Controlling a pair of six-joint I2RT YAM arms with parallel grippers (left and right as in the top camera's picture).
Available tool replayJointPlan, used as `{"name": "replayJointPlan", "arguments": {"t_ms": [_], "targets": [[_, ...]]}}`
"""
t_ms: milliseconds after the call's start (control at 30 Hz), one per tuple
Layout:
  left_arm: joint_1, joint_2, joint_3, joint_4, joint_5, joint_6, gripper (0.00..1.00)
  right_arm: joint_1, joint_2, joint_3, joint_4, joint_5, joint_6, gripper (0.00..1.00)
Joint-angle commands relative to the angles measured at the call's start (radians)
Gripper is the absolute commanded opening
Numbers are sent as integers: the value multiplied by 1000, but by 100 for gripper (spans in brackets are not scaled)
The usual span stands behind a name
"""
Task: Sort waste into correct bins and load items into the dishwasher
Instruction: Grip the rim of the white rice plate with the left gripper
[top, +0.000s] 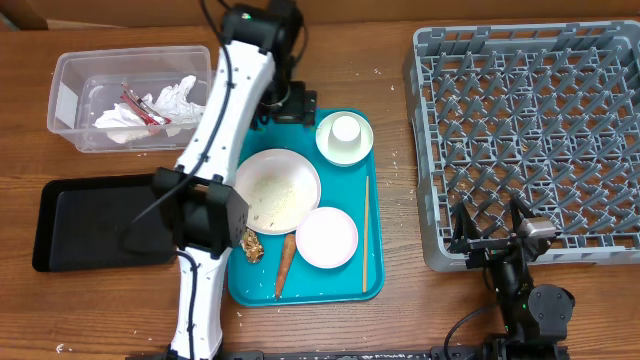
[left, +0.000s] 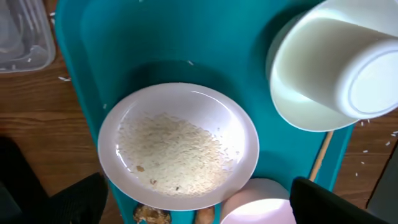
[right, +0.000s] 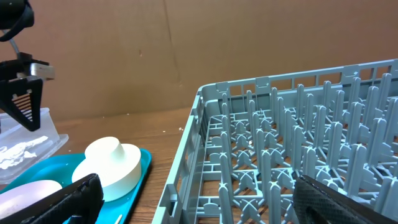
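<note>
My left gripper (top: 290, 103) (left: 198, 198) hangs open and empty above the far-left end of the teal tray (top: 335, 287). Below it a white plate (top: 300, 172) (left: 118, 134) holds loose rice (top: 270, 193) (left: 177, 152). A brown lump (top: 251, 246) (left: 151, 215), a carrot (top: 285, 265) and a pale pink plate (top: 327, 238) (left: 258, 208) lie nearer. A chopstick (top: 365, 230) and a cup (top: 345, 130) (left: 336, 68) on a saucer sit to the right. My right gripper (top: 490, 238) (right: 205, 202) is open and empty at the grey dish rack's (top: 530, 130) (right: 280, 143) near-left corner.
The clear tub (top: 70, 110) at the back left holds a crumpled napkin (top: 175, 100) and a red wrapper (top: 140, 108). A shallow black tray (top: 100, 225) lies left of the teal tray. My left arm's raised elbow (top: 205, 215) hangs over its right end.
</note>
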Motion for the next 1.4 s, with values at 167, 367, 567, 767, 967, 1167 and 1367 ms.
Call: {"name": "replayJointPlan", "arguments": {"t_ms": [167, 367, 567, 767, 967, 1167, 1367], "targets": [[47, -185, -135, -3, 3, 12, 96, 6, -11, -10, 5, 2, 0, 100], [78, -391, -446, 0, -47, -10, 100, 6, -11, -10, 4, 2, 0, 100], [81, -407, -666, 151, -47, -5, 99, 6, -11, -10, 5, 2, 0, 100], [81, -406, -808, 433, -37, 128, 97, 6, -11, -10, 4, 2, 0, 100], [89, -384, -916, 705, -59, 179, 84, 6, -11, -10, 4, 2, 0, 100], [89, -373, -972, 778, -60, 330, 100, 6, -11, -10, 4, 2, 0, 100], [102, -369, -976, 784, -60, 392, 100, 6, -11, -10, 4, 2, 0, 100]]}}
